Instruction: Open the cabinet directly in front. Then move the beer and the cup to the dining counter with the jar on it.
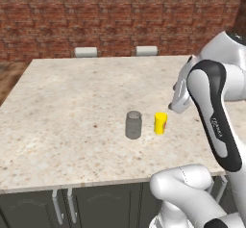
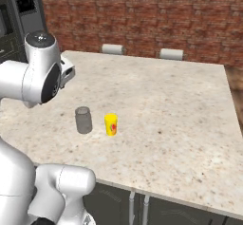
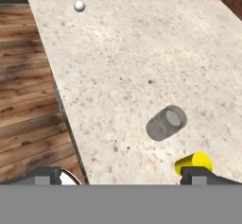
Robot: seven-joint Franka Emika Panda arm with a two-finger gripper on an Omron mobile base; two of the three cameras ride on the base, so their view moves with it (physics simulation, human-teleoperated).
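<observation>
The yellow cup (image 1: 160, 123) stands upright on the beige dining counter (image 1: 72, 107), just right of the grey jar (image 1: 133, 124). In the right base view the cup (image 2: 111, 124) shows its red mark, with the jar (image 2: 83, 120) on its left. My gripper (image 1: 177, 106) hovers above the counter, right of the cup and apart from it. In the hand view the gripper (image 3: 122, 176) is open with nothing between its fingertips (image 3: 198, 175). There the cup (image 3: 194, 162) lies just past the right tip and the jar (image 3: 165, 123) sits beyond. The beer and the wall cabinet are out of view.
Two pale stools (image 1: 85, 52) (image 1: 146, 50) stand at the counter's far edge before a brick wall. A small white ball (image 3: 79, 5) rests near a far corner of the counter. Wood floor (image 3: 23, 76) lies beside the island. A dark appliance (image 2: 23, 10) stands at the left.
</observation>
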